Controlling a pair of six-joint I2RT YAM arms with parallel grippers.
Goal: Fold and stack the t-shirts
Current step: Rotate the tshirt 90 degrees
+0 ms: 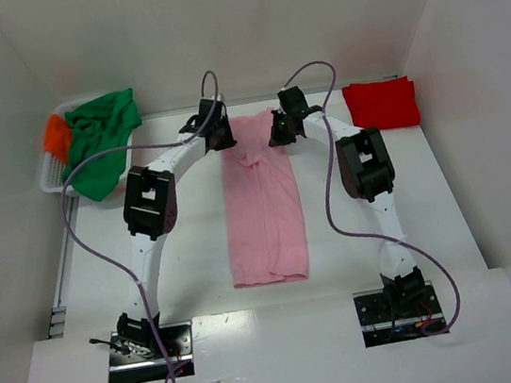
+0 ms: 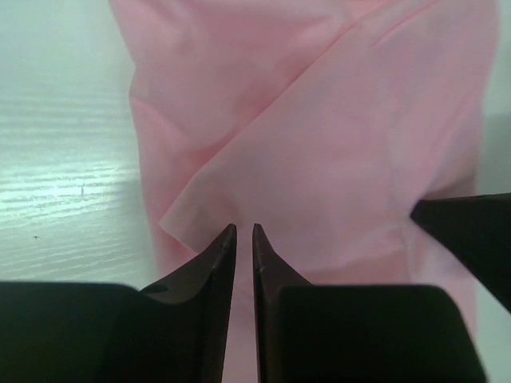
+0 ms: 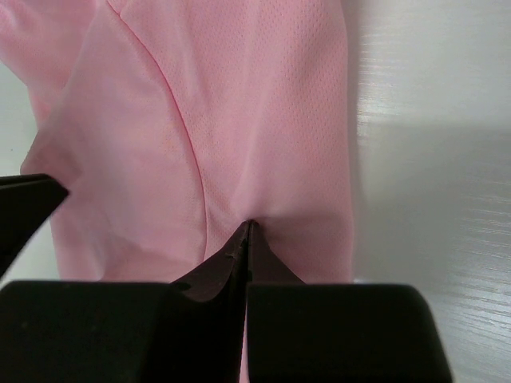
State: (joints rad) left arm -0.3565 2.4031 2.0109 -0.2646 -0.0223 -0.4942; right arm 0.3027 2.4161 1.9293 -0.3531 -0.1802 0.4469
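Pink t-shirt (image 1: pixel 260 200), folded into a long strip, is laid on the white table (image 1: pixel 430 214) between the two arms, with its far end reached by both claws. The right claw (image 1: pixel 280 131) is closed on that end: in the right wrist view its fingertips (image 3: pixel 267 270) are pressed together, and the cloth is drawn into creases that meet at them. The left claw (image 1: pixel 219 135) is set at the opposite far corner. In the left wrist view its jaws are seen nearly together with a thin slit between them, and a folded edge of pink cloth lies just beyond the tips. Whether any cloth is caught cannot be told. Red t-shirt (image 1: pixel 381 104), folded flat, is placed well to the right of the right claw, near the far wall. Green t-shirt (image 1: pixel 101 142) is draped, crumpled, over a white basket (image 1: pixel 49 178) well to the left of the left claw, with the orange t-shirt (image 1: pixel 56 136) bunched beside it.
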